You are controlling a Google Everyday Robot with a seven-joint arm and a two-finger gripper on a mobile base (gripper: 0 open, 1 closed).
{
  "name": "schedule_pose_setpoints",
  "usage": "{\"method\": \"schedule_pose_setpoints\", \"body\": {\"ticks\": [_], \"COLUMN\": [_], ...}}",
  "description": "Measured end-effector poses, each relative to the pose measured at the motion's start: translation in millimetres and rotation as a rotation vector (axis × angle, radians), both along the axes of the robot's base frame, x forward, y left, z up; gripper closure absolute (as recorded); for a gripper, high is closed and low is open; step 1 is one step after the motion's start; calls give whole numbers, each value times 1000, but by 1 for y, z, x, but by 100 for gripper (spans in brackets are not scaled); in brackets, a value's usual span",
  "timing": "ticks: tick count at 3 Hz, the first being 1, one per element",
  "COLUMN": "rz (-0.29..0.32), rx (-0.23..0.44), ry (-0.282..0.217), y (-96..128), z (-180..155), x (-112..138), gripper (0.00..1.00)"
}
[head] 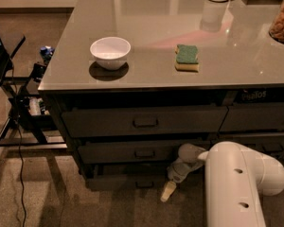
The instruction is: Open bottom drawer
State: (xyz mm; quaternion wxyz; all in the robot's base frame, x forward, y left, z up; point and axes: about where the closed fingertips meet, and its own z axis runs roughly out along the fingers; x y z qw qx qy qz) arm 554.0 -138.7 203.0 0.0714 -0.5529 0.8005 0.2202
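Note:
The bottom drawer (128,181) is the lowest dark grey front of the wide stack under the counter, just above the floor, with a small handle (144,184) at its centre. My gripper (168,191) hangs low in front of this drawer, just right of the handle and close to the floor. My white arm (236,183) reaches in from the lower right and hides the right end of the drawer front. The gripper does not touch the handle.
The middle drawer (132,152) and top drawer (142,122) sit above. A narrower drawer stack (260,117) is to the right. On the counter are a white bowl (110,51) and a green sponge (187,57). A metal stand with cables (19,122) is at left.

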Motion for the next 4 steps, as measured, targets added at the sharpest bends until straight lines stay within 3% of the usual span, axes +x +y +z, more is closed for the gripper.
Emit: {"method": "schedule_pose_setpoints", "body": {"ticks": [1,2,4], "rz": [-27,-28,-74], "rx": [-14,-14,-29], "ry": [77,76,8], "y": [-11,-11,-5], "z": [17,17,31], "x": [-51,-50,-20], "gripper": [0,0,0]}}
